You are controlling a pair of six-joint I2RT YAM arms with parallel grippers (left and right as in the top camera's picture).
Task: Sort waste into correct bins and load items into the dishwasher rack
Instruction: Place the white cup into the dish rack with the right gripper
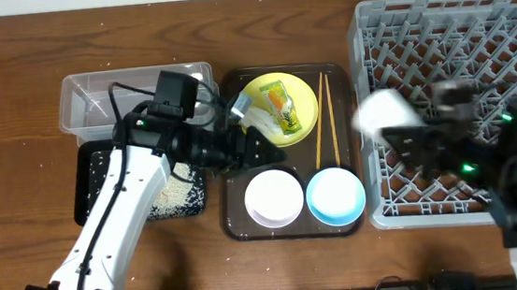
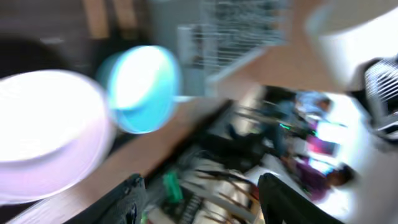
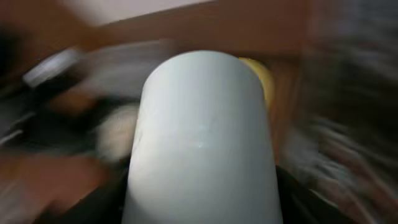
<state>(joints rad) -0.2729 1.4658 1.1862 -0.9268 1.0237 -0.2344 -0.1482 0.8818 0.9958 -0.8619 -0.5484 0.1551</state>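
The right gripper [image 1: 398, 128] pinches the cup [image 1: 380, 113] and holds it above the rack's [image 1: 445, 25] left edge, likely to seat it among the pegs. The left gripper [image 2: 202, 190], fingers spread and empty, hovers beside the plate [image 1: 302, 88], probably lining up on the wrapper [image 1: 283, 108] and wad [image 1: 258, 120] there.

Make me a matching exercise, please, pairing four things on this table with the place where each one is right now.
Things:
1. snack wrapper
2. rice grains
3. white cup
4. chopsticks

Places:
A. in the black bin
B. held in the right hand, at the rack's edge
C. on the brown tray, beside the plate
D. on the yellow plate

Pairs: 1-D, 2-A, 3-B, 4-C.
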